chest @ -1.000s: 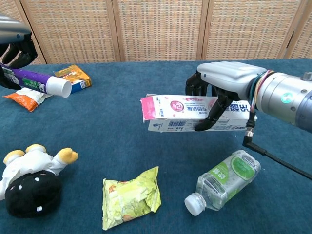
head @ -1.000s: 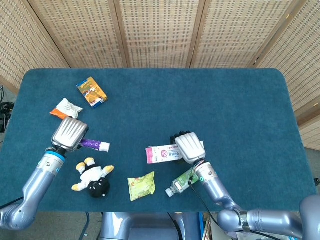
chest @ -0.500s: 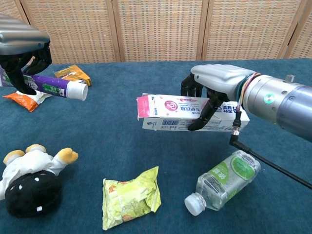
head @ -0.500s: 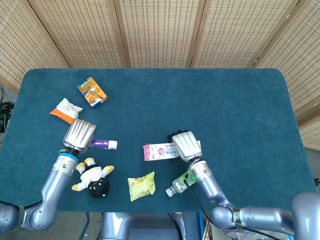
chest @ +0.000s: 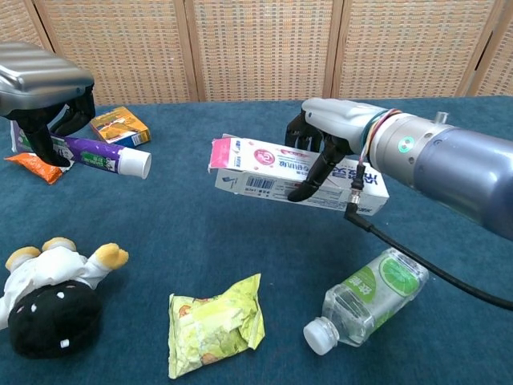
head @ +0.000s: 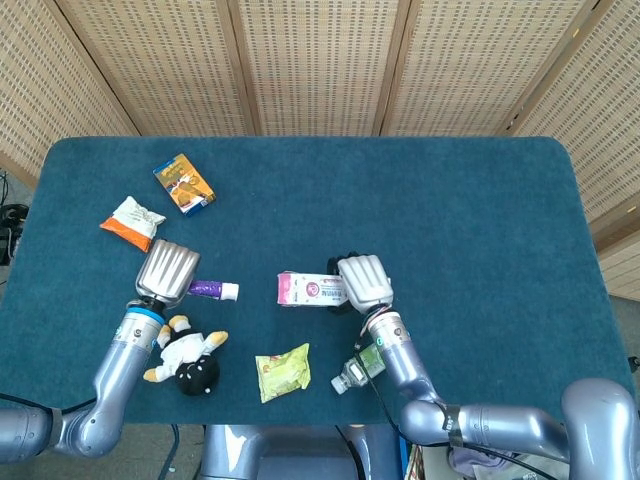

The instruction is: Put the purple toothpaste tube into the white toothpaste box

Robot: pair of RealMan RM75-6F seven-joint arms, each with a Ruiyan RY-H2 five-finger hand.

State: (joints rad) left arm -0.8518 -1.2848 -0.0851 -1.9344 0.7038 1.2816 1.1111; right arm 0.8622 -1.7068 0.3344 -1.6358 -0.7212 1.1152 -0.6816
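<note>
My left hand [head: 167, 270] [chest: 44, 84] holds the purple toothpaste tube [head: 208, 290] [chest: 106, 154] off the table, its white cap pointing right toward the box. My right hand [head: 362, 282] [chest: 330, 128] grips the white toothpaste box [head: 310, 290] [chest: 280, 172] from above, also lifted, with its pink open end facing left toward the tube. A gap of bare blue cloth separates the tube's cap from the box's open end.
Near the front edge of the blue table [head: 450, 220] lie a black-and-white plush toy [head: 187, 357] [chest: 50, 295], a green snack packet [head: 282, 371] [chest: 215, 324] and a plastic bottle [head: 357, 368] [chest: 367, 298]. An orange box [head: 183, 183] [chest: 119, 126] and an orange-white packet [head: 131, 217] [chest: 42, 165] lie at the far left.
Both hands have moved toward each other: the left hand carried the tube rightward, and the right hand carried the box leftward, tilting its open end up slightly.
</note>
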